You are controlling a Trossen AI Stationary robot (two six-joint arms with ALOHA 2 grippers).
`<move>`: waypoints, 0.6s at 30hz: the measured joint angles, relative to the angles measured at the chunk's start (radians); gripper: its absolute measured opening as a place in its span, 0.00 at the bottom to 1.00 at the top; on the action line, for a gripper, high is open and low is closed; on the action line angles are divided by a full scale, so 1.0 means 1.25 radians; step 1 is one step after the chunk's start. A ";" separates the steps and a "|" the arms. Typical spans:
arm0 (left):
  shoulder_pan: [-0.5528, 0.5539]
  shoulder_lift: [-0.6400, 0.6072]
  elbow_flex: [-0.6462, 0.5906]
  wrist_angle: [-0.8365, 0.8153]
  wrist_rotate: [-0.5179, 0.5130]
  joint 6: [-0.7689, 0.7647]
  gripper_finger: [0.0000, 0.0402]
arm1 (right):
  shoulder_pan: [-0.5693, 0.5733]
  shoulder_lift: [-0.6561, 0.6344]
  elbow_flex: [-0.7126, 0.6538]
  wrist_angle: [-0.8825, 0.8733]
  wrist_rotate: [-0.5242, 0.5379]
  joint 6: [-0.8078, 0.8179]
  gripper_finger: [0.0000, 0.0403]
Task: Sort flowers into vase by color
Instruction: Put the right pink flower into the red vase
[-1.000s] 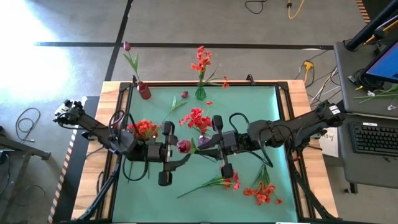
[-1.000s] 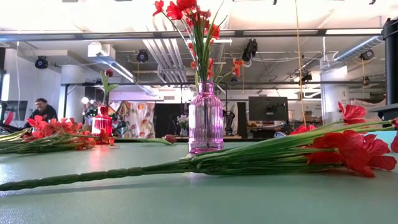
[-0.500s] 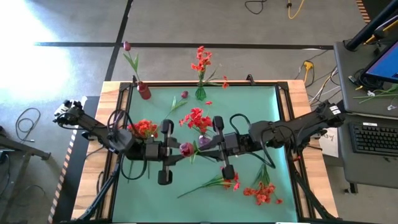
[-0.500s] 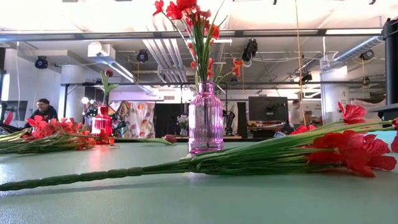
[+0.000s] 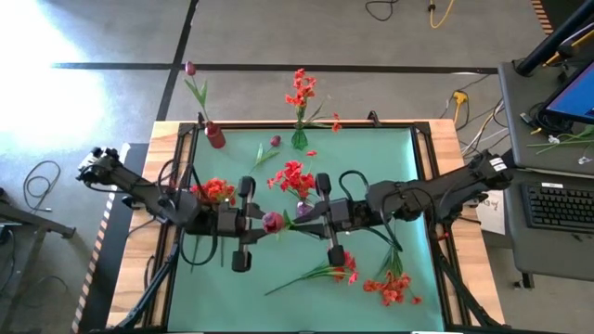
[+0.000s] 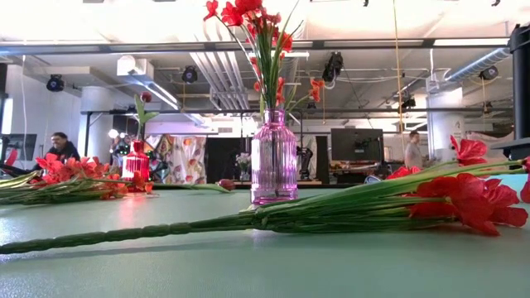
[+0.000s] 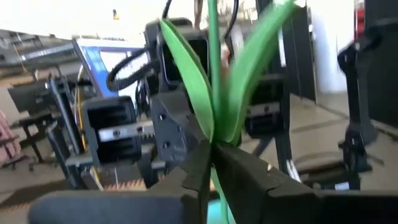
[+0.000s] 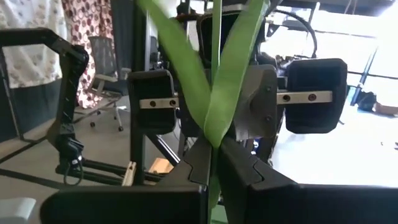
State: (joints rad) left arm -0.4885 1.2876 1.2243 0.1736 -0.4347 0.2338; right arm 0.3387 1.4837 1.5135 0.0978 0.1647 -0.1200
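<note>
Both my pincers, left gripper (image 5: pixel 263 223) and right gripper (image 5: pixel 295 219), pinch one magenta tulip (image 5: pixel 273 221) stem. Next, one lets go; the other carries it to the red vase (image 5: pixel 215 137).

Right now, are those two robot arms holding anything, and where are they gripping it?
Both hold one dark magenta tulip-like flower: the left claw and the right claw each pinch its thin green stem, just below the leaves.

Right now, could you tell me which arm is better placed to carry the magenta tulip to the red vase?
Probably left: both grippers, left and right, pinch the magenta tulip, but the small red vase stands at the table's far-left corner.
</note>
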 joint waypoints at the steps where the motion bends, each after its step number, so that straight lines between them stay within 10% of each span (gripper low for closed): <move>1: 0.000 -0.011 0.000 -0.026 0.000 -0.010 0.12 | 0.000 0.000 0.000 0.000 0.001 0.003 0.03; 18: 0.036 -0.009 -0.001 0.009 0.038 -0.028 0.45 | -0.003 -0.002 0.000 0.009 -0.006 -0.019 0.03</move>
State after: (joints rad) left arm -0.4440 1.2762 1.2229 0.1850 -0.3866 0.1994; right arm 0.3349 1.4818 1.5131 0.1092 0.1567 -0.1436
